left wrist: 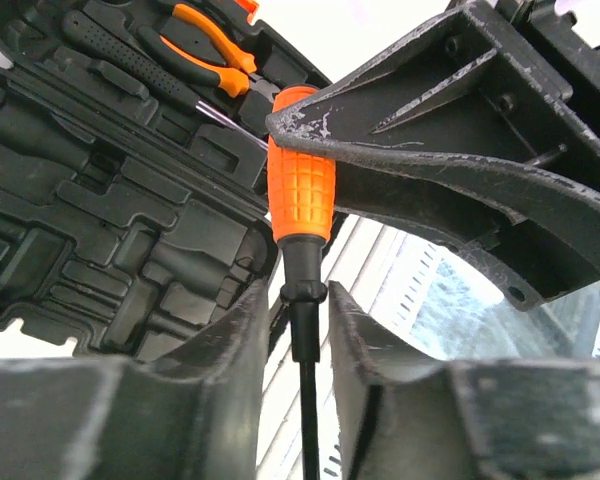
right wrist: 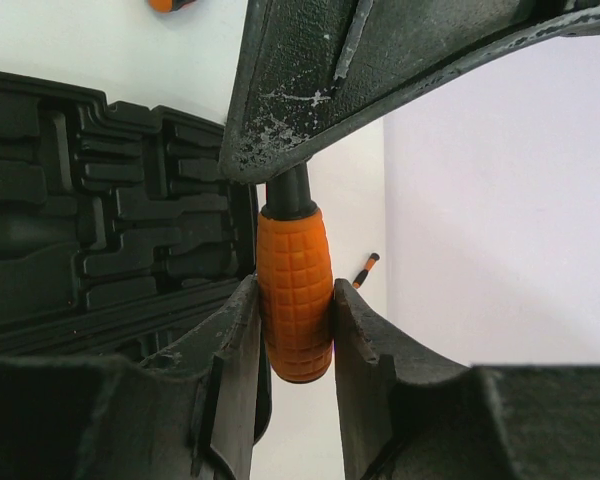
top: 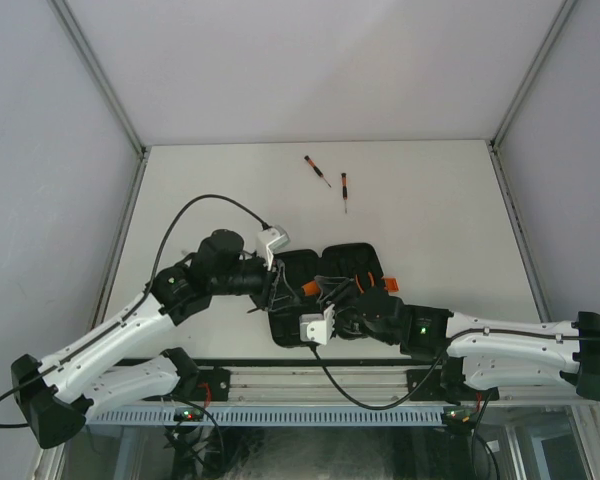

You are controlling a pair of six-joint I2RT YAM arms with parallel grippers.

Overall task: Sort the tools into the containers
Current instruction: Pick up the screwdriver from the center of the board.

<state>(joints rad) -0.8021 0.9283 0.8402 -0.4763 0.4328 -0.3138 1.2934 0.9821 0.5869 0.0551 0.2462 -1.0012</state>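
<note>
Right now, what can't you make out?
- Tip of black-shafted tool with gridded orange handle: left wrist view, bottom edge cuts it; right wrist view, left gripper hides it.
- Slots of black moulded plastic tool case: top view, arms cover most.
- Tips of two thin orange-and-black screwdrivers: top view, too small.

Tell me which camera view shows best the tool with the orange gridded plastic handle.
The left wrist view: the orange-handled tool shows gridded handle, black collar and thin shaft. The right wrist view shows mainly the handle, clamped in the right gripper. The top view almost hides it between the arms.
</note>
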